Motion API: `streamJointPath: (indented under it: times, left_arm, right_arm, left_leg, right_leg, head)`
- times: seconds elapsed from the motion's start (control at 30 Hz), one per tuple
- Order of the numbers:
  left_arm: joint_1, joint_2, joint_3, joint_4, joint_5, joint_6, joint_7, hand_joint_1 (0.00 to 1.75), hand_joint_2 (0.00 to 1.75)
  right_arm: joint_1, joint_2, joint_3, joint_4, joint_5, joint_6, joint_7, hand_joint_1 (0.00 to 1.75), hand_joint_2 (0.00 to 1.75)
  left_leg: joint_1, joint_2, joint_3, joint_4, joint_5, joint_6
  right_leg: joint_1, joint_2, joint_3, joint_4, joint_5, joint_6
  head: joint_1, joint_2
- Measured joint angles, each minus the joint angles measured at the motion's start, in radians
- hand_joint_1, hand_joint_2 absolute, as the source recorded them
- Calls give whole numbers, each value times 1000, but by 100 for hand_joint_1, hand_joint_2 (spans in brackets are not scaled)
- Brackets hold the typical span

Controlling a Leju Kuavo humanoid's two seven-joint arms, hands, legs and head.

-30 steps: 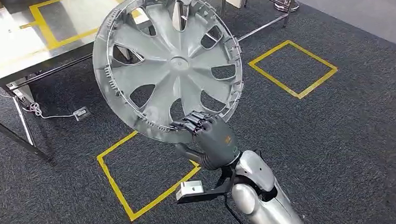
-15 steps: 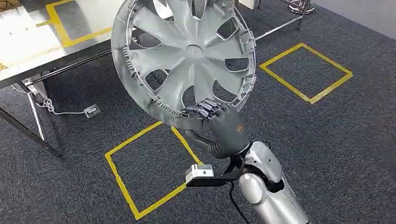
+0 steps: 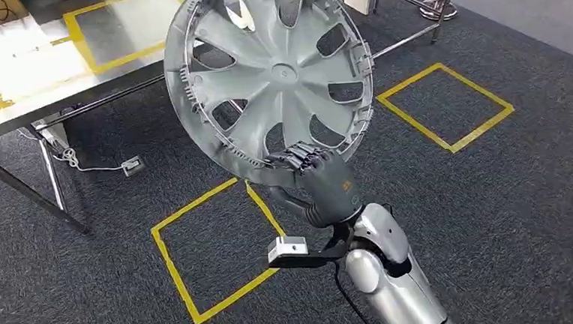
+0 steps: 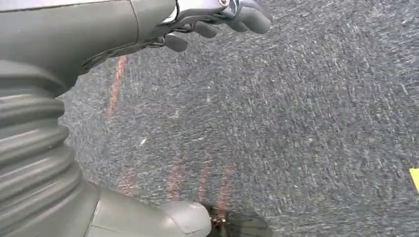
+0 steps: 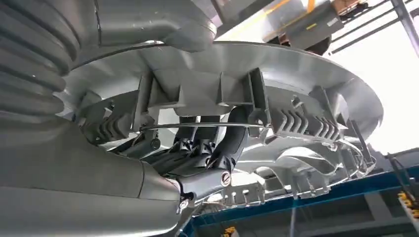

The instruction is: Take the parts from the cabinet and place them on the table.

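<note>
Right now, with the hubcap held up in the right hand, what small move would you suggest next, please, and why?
Probably carry the hubcap a little further forward and left toward the steel table. The right hand grips only its lower rim, and most of the hubcap hangs over the carpet, short of the table's yellow-taped square.

You see a grey hubcap [image 3: 271, 76] with spokes and openings, standing upright on its edge, ribbed inner side facing you, held at its lower rim.
</note>
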Motion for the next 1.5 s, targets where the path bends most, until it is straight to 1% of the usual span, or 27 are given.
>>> streamJointPath:
  times: [0.1, 0.13, 0.17, 0.27, 0.3, 0.33, 0.37, 0.43, 0.47, 0.53, 0.6, 0.77, 0.93, 0.97, 1.0, 1.07, 1.1, 1.13, 1.17, 1.23, 1.27, 1.3, 1.33, 1.4, 1.43, 1.47, 1.5]
  left_arm:
    - [2, -1, -8, 0, 0, 0, -3, 0, 175]
    - [4, -2, -10, 0, 0, 0, -5, 0, 175]
    - [5, -1, -12, 0, 0, 0, -6, 0, 175]
    - [2, -2, -14, -1, 0, 0, -9, 0, 175]
    - [4, -2, -14, -1, 0, 0, -10, 0, 175]
    - [6, -2, -14, -1, 0, 0, -11, 0, 175]
    - [6, -2, -14, -1, 0, 0, -13, 0, 175]
    - [6, -3, -14, -1, 0, 0, -14, 0, 175]
    - [6, -4, -14, -1, 0, 0, -14, 0, 175]
    - [5, -4, -14, -1, 4, 0, -14, 0, 175]
    - [7, -4, -14, -1, 4, 0, -13, 0, 175]
    - [5, -4, -14, -1, 4, 0, -8, 0, 175]
    - [5, -1, -14, -2, 4, 0, -5, 0, 175]
    - [5, -1, -14, -2, 4, 0, -4, 0, 175]
    - [5, 1, -14, -2, 4, 1, -4, 0, 175]
    - [5, 2, -14, -2, 2, 1, -3, 0, 175]
    - [5, 0, -14, -2, 1, 1, -3, 0, 175]
    - [6, -2, -14, -1, -1, 1, -2, 0, 175]
    - [6, -1, -14, -1, -1, 1, -1, 0, 175]
    - [5, 0, -14, -2, -2, 1, 2, 0, 175]
    - [7, 0, -14, -2, -2, 1, 2, 0, 175]
    - [7, 0, -14, -2, -2, 0, 4, 0, 175]
    - [8, 0, -14, -1, -3, 0, 6, 0, 175]
    - [10, 0, -14, -1, -3, 0, 10, 0, 175]
    - [11, 0, -14, -1, -3, 0, 10, 0, 175]
    - [11, 6, -14, -3, -2, 0, 10, 0, 175]
    - [11, 4, -14, -3, 0, 1, 8, 0, 175]
  right_arm:
    - [6, -1, 0, -3, 3, -4, 0, 175, 175]
    - [10, -2, 0, -5, 5, -4, 0, 175, 175]
    - [11, -3, 0, -8, 5, -4, 1, 175, 175]
    - [16, -8, 1, -8, 7, -8, -3, 175, 175]
    - [20, -10, 1, -9, 7, -13, -7, 175, 175]
    - [24, -10, 1, -9, 6, -18, -7, 175, 175]
    - [29, -11, 0, -12, 2, -25, -8, 175, 175]
    - [33, -11, 0, -23, 0, -35, -13, 175, 175]
    - [32, -11, 0, -28, 0, -38, -16, 175, 175]
    - [32, -11, 0, -40, 0, -44, -22, 175, 175]
    - [33, -10, 0, -46, 0, -45, -21, 175, 175]
    - [33, -10, -2, -47, 0, -46, -24, 175, 175]
    - [33, -10, -2, -47, 0, -45, -24, 175, 175]
    - [33, -10, -2, -47, 0, -46, -25, 175, 175]
    - [33, -9, -2, -47, 0, -45, -27, 175, 175]
    - [33, -7, -2, -47, 0, -45, -27, 175, 175]
    - [34, -5, -2, -48, 0, -45, -27, 175, 175]
    - [35, -4, -4, -49, 0, -45, -26, 175, 175]
    - [33, -4, -4, -50, 0, -44, -27, 175, 175]
    - [35, -5, -4, -50, 0, -44, -29, 175, 175]
    - [35, -5, -4, -50, 0, -44, -28, 175, 175]
    - [36, -5, -4, -49, 0, -43, -27, 175, 175]
    - [37, -5, -5, -49, 0, -42, -27, 175, 175]
    - [39, -5, -5, -49, 0, -40, -27, 175, 175]
    - [38, -5, -5, -49, 0, -40, -29, 175, 175]
    - [39, -3, -3, -50, 1, -39, -32, 175, 175]
    - [40, -3, -3, -50, 0, -39, -35, 175, 175]
  left_leg:
    - [-1, -26, -5, 6, -4, 17]
    - [7, -36, 3, -2, -2, 26]
    - [7, -42, 6, -2, -5, 32]
    - [6, -60, 7, -1, -10, 43]
    - [5, -66, 9, 0, -12, 44]
    - [4, -72, 11, 1, -14, 44]
    - [4, -77, 15, 2, -17, 43]
    - [3, -86, 25, 4, -24, 38]
    - [4, -86, 26, 3, -27, 36]
    - [-2, -88, 24, 4, -29, 24]
    - [-3, -84, 27, 5, -33, 30]
    - [-3, -83, 34, -7, -29, 18]
    - [-2, -82, 36, -10, -27, 14]
    - [-2, -82, 35, -10, -27, 14]
    - [-6, -82, 34, -4, -32, 23]
    - [-8, -82, 34, -11, -32, 29]
    - [2, -80, 47, -31, -22, 34]
    - [6, -77, 58, -44, -16, 33]
    - [8, -75, 60, -46, -15, 38]
    - [9, -73, 60, -43, -18, 39]
    - [9, -73, 60, -41, -22, 38]
    - [11, -73, 60, -39, -25, 35]
    - [15, -75, 62, -34, -30, 29]
    - [28, -78, 64, -16, -48, 11]
    - [30, -77, 63, -4, -58, 1]
    - [24, -80, 53, 2, -67, -10]
    - [24, -81, 56, 0, -73, -14]
  right_leg:
    - [0, -29, 12, -12, -5, 13]
    - [-4, -22, 12, -7, -14, 24]
    - [-5, 1, 3, 23, -30, 26]
    - [-5, 19, -124, 244, -118, 30]
    - [-4, 20, -163, 299, -125, 30]
    - [-4, 20, -177, 302, -104, 28]
    - [-4, 20, -168, 254, -58, 24]
    - [-1, 23, -102, 82, 48, 11]
    - [1, 26, -78, 14, 68, 3]
    - [7, 27, -73, 3, 62, 2]
    - [5, 29, -67, -1, 65, 9]
    - [6, 32, -67, -1, 65, 0]
    - [6, 32, -67, -1, 64, -4]
    - [6, 32, -67, -1, 64, -4]
    - [3, 32, -66, -5, 67, 1]
    - [1, 32, -64, -11, 68, 5]
    - [6, 32, -60, -12, 67, 9]
    - [3, 32, -66, 4, 61, 12]
    - [3, 32, -88, 50, 29, 16]
    - [-6, 32, -163, 202, -44, 27]
    - [-11, 31, -199, 268, -63, 33]
    - [-15, 31, -213, 289, -58, 37]
    - [-20, 31, -199, 253, -24, 43]
    - [-30, 31, -112, 80, 64, 55]
    - [-34, 32, -80, 12, 66, 62]
    - [-24, 41, -78, 16, 49, 54]
    - [-24, 42, -74, 21, 47, 32]
  head:
    - [5, 0]
    - [7, 0]
    - [8, 0]
    - [15, 0]
    - [15, 0]
    - [15, 0]
    - [16, 0]
    - [16, 0]
    - [16, 0]
    - [16, 0]
    - [15, 0]
    - [15, 0]
    - [15, 0]
    - [15, 0]
    - [15, 0]
    - [15, 0]
    - [16, 0]
    - [16, 0]
    - [18, 0]
    - [18, 0]
    - [18, 0]
    - [18, 0]
    - [18, 0]
    - [18, 0]
    - [19, 0]
    - [23, 0]
    - [21, 0]
